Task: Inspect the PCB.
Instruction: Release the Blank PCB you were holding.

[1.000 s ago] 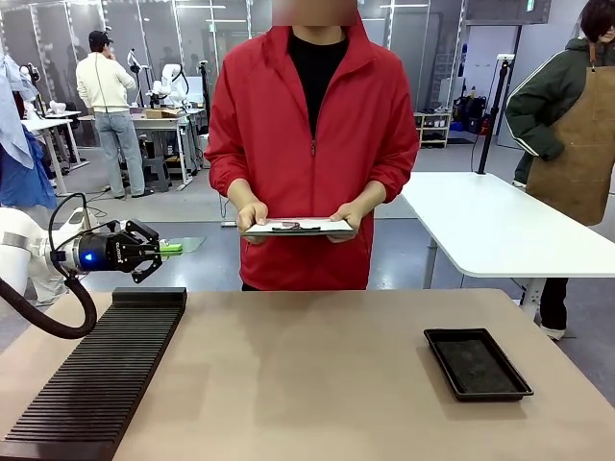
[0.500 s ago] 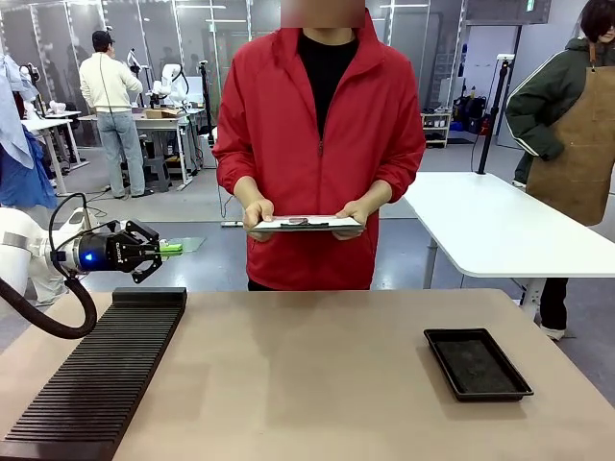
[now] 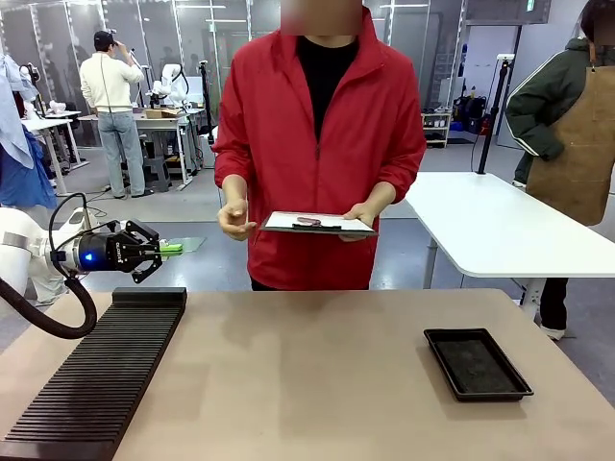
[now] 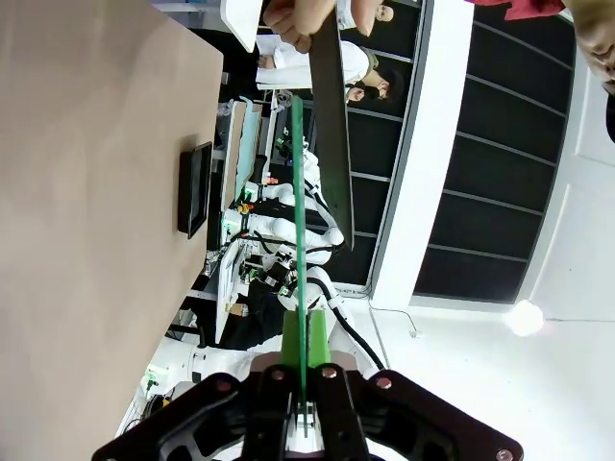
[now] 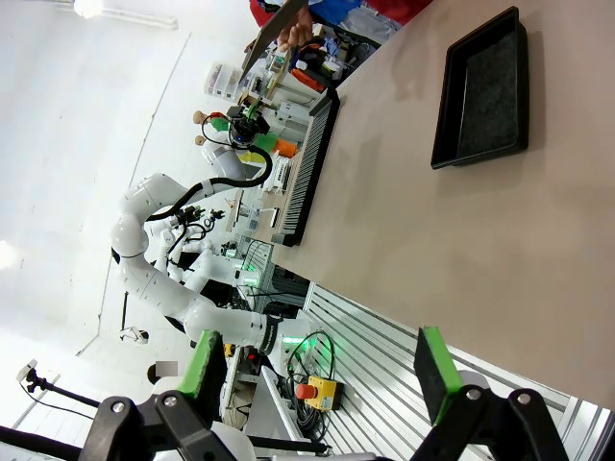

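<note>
The PCB [image 3: 188,244] is a thin green board held flat and level off the table's far left edge. My left gripper [image 3: 170,249] is shut on its near end. In the left wrist view the PCB [image 4: 299,211] shows edge-on as a green line rising from between the pads of the left gripper [image 4: 305,331]. A person in a red jacket stands across the table with a white-papered clipboard [image 3: 319,224] in one hand, the other hand [image 3: 233,220] free beside it. My right gripper [image 5: 317,375] is open and holds nothing, high above the table.
A ribbed black rack [image 3: 96,375] lies along the table's left side. A shallow black tray [image 3: 477,363] sits at the right, also in the right wrist view as the tray [image 5: 480,91]. The brown tabletop [image 3: 307,384] spreads between them. A white table [image 3: 490,226] stands behind at the right.
The person has taken one hand off the clipboard and now holds it single-handed, shifted slightly to the picture's right. My left arm and the PCB have not moved.
</note>
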Robot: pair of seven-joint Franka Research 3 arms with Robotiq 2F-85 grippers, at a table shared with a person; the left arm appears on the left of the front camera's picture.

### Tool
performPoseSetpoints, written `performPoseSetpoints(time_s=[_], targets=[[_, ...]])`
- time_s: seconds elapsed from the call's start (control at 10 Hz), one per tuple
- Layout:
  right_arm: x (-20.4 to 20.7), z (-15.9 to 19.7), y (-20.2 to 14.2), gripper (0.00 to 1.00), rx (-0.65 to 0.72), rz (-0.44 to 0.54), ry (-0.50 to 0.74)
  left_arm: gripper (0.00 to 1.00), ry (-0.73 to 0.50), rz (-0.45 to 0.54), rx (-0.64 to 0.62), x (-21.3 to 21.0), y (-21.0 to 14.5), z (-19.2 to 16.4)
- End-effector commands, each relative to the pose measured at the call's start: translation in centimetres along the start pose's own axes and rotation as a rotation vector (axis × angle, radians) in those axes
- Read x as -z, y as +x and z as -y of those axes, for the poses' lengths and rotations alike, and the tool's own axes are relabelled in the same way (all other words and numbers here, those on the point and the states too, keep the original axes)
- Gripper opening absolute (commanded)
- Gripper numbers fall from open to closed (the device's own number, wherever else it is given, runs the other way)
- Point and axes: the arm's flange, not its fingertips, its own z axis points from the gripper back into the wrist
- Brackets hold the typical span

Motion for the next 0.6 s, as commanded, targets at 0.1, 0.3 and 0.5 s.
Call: performPoseSetpoints(time_s=[0.1,0.3,0.5], targets=[[-0.08,-0.17,0.01,1.00,-0.011,0.006,0.009,0.03,-0.001,-0.008,-0.010,0.06,-0.05,0.12],[-0.08,-0.17,0.01,1.00,-0.011,0.006,0.009,0.03,-0.001,-0.008,-0.010,0.06,-0.05,0.12],[-0.08,-0.17,0.01,1.00,-0.011,0.006,0.009,0.03,-0.001,-0.008,-0.010,0.06,-0.05,0.12]])
